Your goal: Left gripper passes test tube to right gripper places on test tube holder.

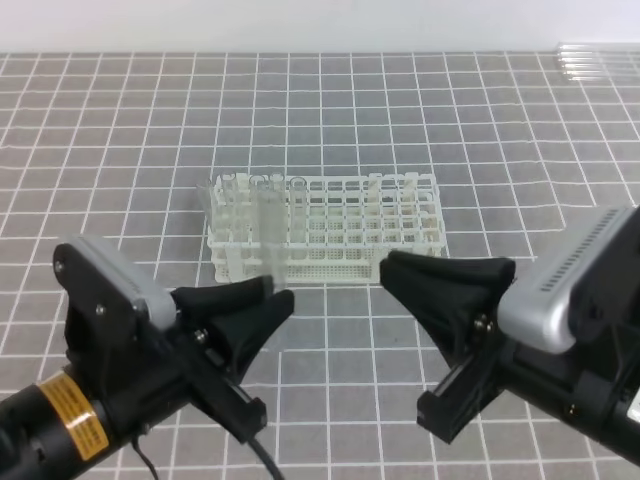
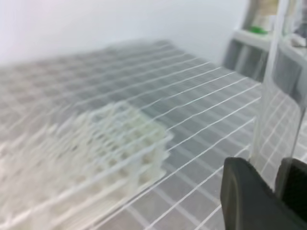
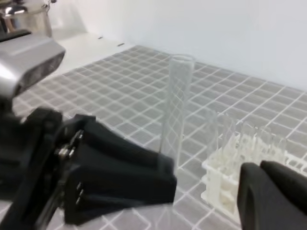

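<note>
Surface: grey mat with a white grid (image 1: 120, 130) filled the frame under a pale wall.
Lower left: black two-finger left gripper (image 1: 268, 300) pinched the thin clear glass test tube (image 1: 272, 235) upright at its lower end.
Lower right: black two-finger right gripper (image 1: 395, 268) had jaws closed, empty, apart from the tube.
Centre, farther back: white plastic test tube holder (image 1: 330, 228) stood behind both.
Upper right: more clear tubes (image 1: 598, 62) lay flat.

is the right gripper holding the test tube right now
No, the test tube stands upright, pinched in the left gripper, while the right gripper is apart from it with nothing between its fingers.
</note>
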